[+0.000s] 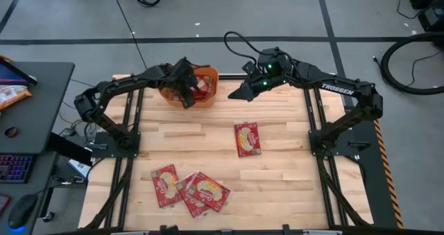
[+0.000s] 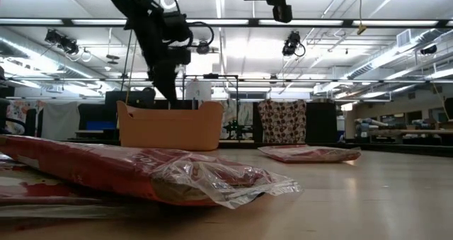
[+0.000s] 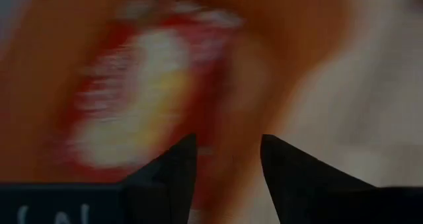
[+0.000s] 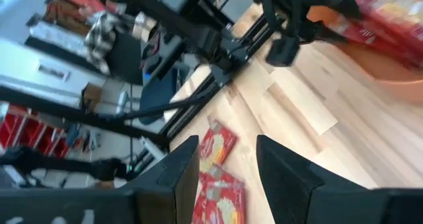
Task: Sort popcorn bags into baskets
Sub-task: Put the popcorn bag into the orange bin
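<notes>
My left gripper (image 1: 186, 89) hangs over the orange basket (image 1: 208, 100) at the worktop's 11 o'clock edge, fingers (image 3: 175, 168) parted with a narrow gap, nothing between them. My wrist view looks straight down onto a blurred red popcorn bag with a pale yellow centre (image 3: 132, 112) lying inside the basket's orange wall.

My right gripper (image 1: 236, 93) hovers at about 12 o'clock, just beside the basket, above bare wood. Fingers (image 4: 175, 171) apart, empty.

Outward from there: one popcorn bag (image 1: 247, 138) lies flat and alone near the worktop's centre. A cluster of three more sits toward 7 o'clock: one bag (image 1: 164, 185) a little apart at its 9 o'clock side, the other two (image 1: 205, 191) overlapping.

Surface: worktop (image 1: 277, 172) of pale butcher-block strips, framed in black rails. Floor around it is grey with dark tape lines.

Room, from the low view: open workshop, bright strip lights (image 2: 333, 20) overhead, cameras on ceiling rails, a patterned cloth (image 2: 282, 121) hanging behind the basket. A dark desk (image 1: 41, 103) stands off the worktop's 9 o'clock side, with a keyboard (image 1: 14, 169) and mouse (image 1: 22, 209).
</notes>
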